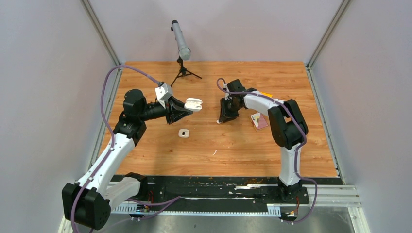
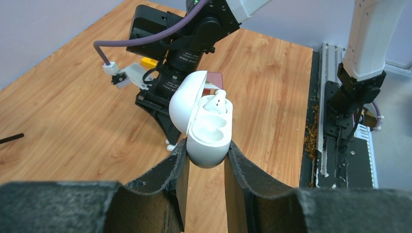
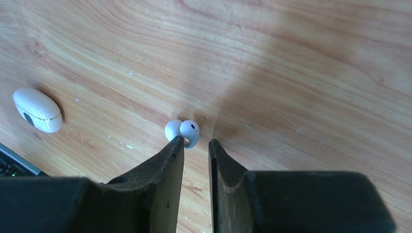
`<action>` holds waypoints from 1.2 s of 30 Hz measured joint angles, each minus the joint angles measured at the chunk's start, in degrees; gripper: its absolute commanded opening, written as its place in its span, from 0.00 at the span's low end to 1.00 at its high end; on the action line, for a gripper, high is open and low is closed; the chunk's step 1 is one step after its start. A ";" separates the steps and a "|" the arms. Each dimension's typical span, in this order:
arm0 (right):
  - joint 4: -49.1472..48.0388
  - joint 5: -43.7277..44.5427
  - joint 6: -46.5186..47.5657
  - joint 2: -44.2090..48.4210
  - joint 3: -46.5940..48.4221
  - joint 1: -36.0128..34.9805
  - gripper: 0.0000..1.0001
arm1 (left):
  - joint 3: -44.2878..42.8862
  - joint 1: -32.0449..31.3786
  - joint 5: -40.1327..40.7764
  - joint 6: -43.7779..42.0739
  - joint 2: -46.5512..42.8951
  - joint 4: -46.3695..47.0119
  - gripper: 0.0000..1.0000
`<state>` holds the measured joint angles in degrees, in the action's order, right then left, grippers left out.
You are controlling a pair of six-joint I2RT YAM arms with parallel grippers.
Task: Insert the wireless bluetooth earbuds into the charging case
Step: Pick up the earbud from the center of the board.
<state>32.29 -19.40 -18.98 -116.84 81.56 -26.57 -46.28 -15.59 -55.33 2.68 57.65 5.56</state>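
Note:
My left gripper (image 1: 187, 108) is shut on an open white charging case (image 1: 193, 103) and holds it above the table. In the left wrist view the case (image 2: 210, 138) sits between the fingertips with its lid (image 2: 184, 99) swung up. One white earbud (image 2: 215, 102) stands in the far slot; the near slot is bare. My right gripper (image 1: 223, 119) is down at the table with its jaws a narrow gap apart and nothing between them. A white earbud (image 3: 183, 132) lies on the wood touching the tip of the left finger (image 3: 172, 155).
A second, closed white case (image 1: 183, 133) lies on the table in front of the left gripper; it also shows in the right wrist view (image 3: 37, 110). A small tripod with a grey cylinder (image 1: 182, 46) stands at the back. A card (image 1: 259, 121) lies beside the right arm.

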 measured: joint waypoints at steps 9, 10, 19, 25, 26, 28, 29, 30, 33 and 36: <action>-0.44 0.02 0.11 -0.87 2.82 -0.52 0.25 | 0.00 0.00 0.02 -0.02 0.00 0.00 0.00; -0.50 0.02 0.20 -1.18 3.26 -0.59 0.25 | 0.00 0.00 0.04 0.00 0.00 0.00 0.00; -0.09 2.95 1.14 -1.46 4.13 -1.05 0.24 | 0.00 0.00 0.20 -0.04 0.00 -0.07 0.00; -0.44 -0.72 6.54 0.04 3.10 -0.81 0.27 | 0.00 0.00 0.20 0.02 0.09 0.20 0.00; -0.48 -2.64 9.11 0.52 2.91 -0.68 0.27 | 0.00 0.00 0.20 0.02 0.13 0.26 0.00; -0.42 -5.90 15.30 1.49 2.75 -0.50 0.25 | 0.00 0.00 0.20 0.04 0.13 0.26 0.00; -0.37 -7.08 18.10 1.88 2.75 -0.46 0.24 | 0.00 0.00 0.20 0.04 0.13 0.31 0.00; -0.13 -8.52 21.79 2.34 2.80 -0.28 0.24 | 0.00 0.00 0.20 0.04 0.13 0.31 0.00; 1.79 -12.48 34.67 3.41 3.17 -0.24 0.27 | 0.00 0.00 0.22 0.04 0.11 0.28 0.00; 3.37 -15.37 48.59 4.96 2.32 -0.24 0.29 | 0.00 0.00 0.28 0.04 0.02 0.24 0.00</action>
<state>35.66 -34.76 29.61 -111.87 83.88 -26.81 -46.28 -15.59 -55.05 2.72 57.67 5.80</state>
